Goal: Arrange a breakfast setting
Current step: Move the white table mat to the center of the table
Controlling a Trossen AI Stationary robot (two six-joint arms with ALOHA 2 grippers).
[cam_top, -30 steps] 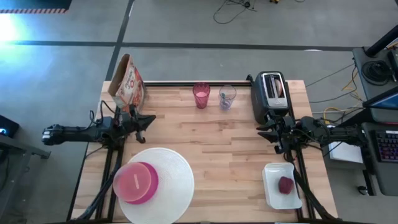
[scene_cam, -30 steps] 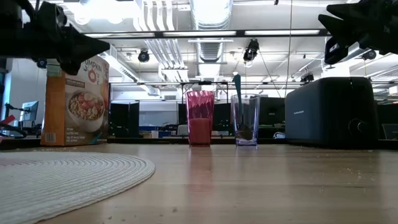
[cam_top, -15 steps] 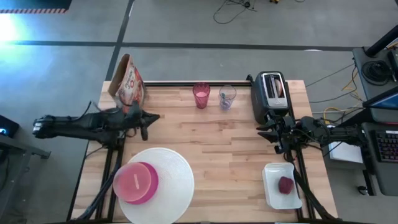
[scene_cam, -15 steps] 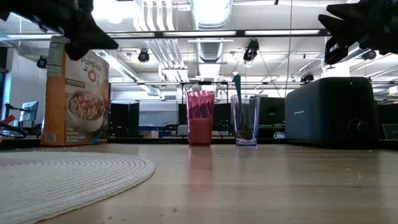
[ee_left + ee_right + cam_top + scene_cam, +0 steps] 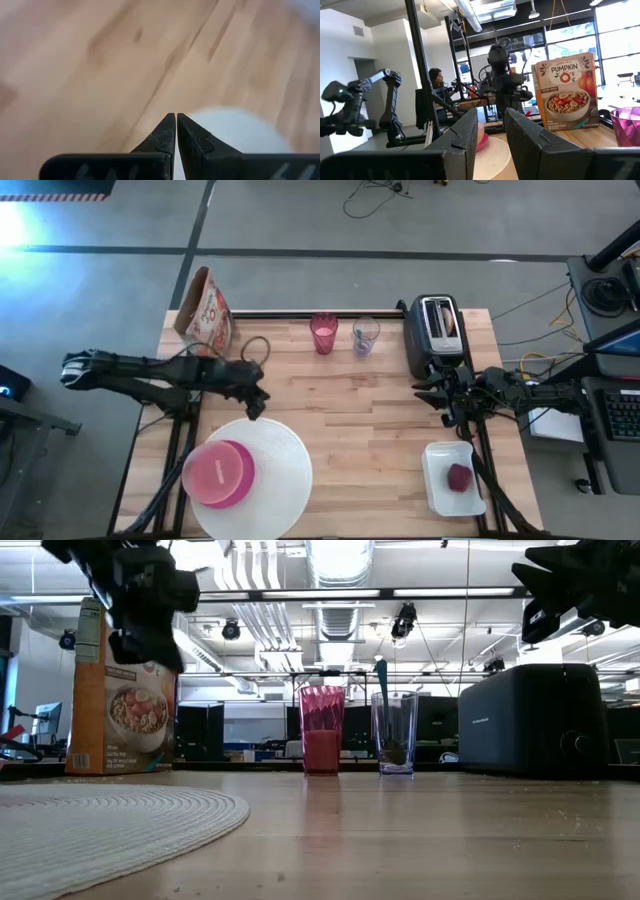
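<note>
A large white round plate (image 5: 270,470) with a woven look (image 5: 110,825) lies at the table's near left. A smaller magenta plate (image 5: 217,473) sits on its left part. The pink translucent cup (image 5: 323,333) stands at the far middle. The dark red fruit (image 5: 459,477) lies in a white tray (image 5: 440,490) at the near right. My left gripper (image 5: 257,408) is shut and empty. It points steeply down, well above the wood beyond the white plate's far rim (image 5: 235,130). My right gripper (image 5: 430,390) hovers open and empty at the table's right, in front of the toaster.
A cereal box (image 5: 207,315) stands at the far left corner. A clear cup holding a spoon (image 5: 365,336) is beside the pink cup, and a black toaster (image 5: 437,332) stands at the far right. Bare wood (image 5: 350,420) spreads across the table's middle.
My left arm has reached out toward the table's right and near edges, toward the white plate. Its gripper has tipped from about level to pointing steeply down and has stayed shut. My right arm has kept still.
</note>
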